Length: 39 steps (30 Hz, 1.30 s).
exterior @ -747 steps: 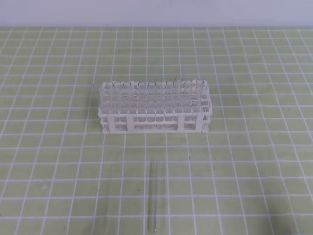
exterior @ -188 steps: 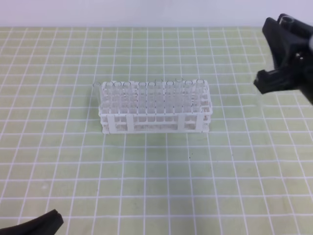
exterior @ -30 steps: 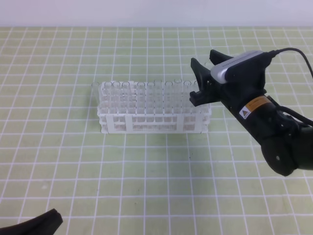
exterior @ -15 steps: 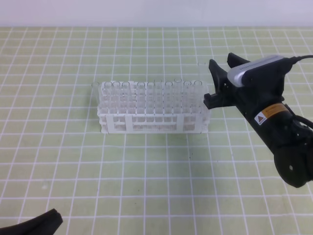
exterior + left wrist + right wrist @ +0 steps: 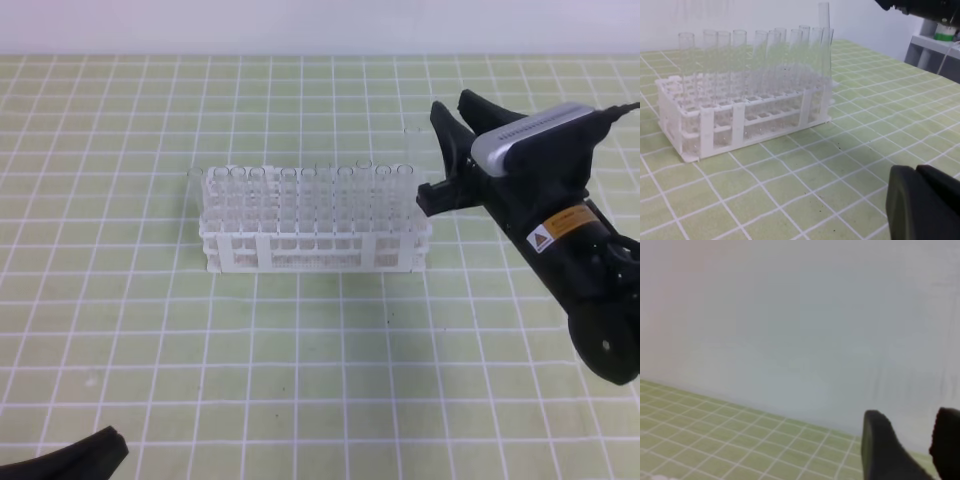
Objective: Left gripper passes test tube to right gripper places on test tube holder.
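Observation:
The white test tube holder (image 5: 315, 250) stands mid-table with a front row of clear tubes. In the left wrist view one test tube (image 5: 824, 45) stands upright at the holder's (image 5: 740, 130) right end, reaching higher than its neighbours, and nothing grips it. In the high view it is only a faint trace. My right gripper (image 5: 444, 158) hovers just right of the holder, open, nothing between its fingers (image 5: 882, 450). My left gripper (image 5: 100, 450) lies at the bottom left corner, far from the holder, its fingers (image 5: 920, 200) pressed together and empty.
A green mat (image 5: 300, 360) with a white grid covers the table, with a pale wall behind it. In the left wrist view a grey shelf (image 5: 935, 47) with a green-and-white item stands off to the right, beyond the table.
My right gripper has drawn back to the right, away from the holder's right end, and its jaws have narrowed somewhat. The tall tube stays in the holder. The left arm is still.

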Available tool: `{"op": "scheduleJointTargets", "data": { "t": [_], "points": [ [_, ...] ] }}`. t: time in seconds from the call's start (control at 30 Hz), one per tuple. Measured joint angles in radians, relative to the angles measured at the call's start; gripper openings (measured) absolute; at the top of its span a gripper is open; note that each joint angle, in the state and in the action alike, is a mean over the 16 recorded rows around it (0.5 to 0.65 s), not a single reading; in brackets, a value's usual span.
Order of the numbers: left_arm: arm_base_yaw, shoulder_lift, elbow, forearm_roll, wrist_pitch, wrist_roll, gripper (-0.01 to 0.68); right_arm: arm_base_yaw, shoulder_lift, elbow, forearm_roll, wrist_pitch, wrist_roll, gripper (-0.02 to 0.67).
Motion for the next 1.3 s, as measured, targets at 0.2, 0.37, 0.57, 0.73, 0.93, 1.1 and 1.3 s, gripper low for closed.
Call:
{"op": "scheduleJointTargets", "data": {
  "t": [0.2, 0.37, 0.57, 0.73, 0.93, 1.1, 1.3],
  "points": [
    [0.0, -0.001, -0.002, -0.004, -0.002, 0.0, -0.002, 0.0, -0.005, -0.045, -0.055, 0.066, 0.037, 0.247],
    [0.0, -0.001, -0.002, -0.004, -0.001, 0.0, -0.002, 0.001, 0.0, -0.087, -0.092, 0.136, 0.068, 0.301],
    [0.0, 0.0, 0.0, 0.0, 0.001, 0.0, -0.002, -0.001, 0.012, -0.112, -0.085, 0.182, 0.088, 0.364],
    [0.0, 0.001, 0.002, 0.004, 0.002, 0.001, -0.002, -0.012, 0.01, -0.117, -0.044, 0.186, 0.088, 0.387],
    [0.0, 0.001, 0.003, 0.006, 0.003, 0.001, -0.002, -0.022, -0.005, -0.117, -0.037, 0.19, 0.089, 0.391],
    [0.0, 0.001, 0.003, 0.006, 0.003, 0.001, -0.002, -0.017, -0.01, -0.123, -0.072, 0.201, 0.089, 0.391],
    [0.0, 0.0, 0.001, 0.002, 0.002, 0.0, -0.002, 0.0, 0.023, -0.166, -0.112, 0.257, 0.09, 0.391]
  ]
}}
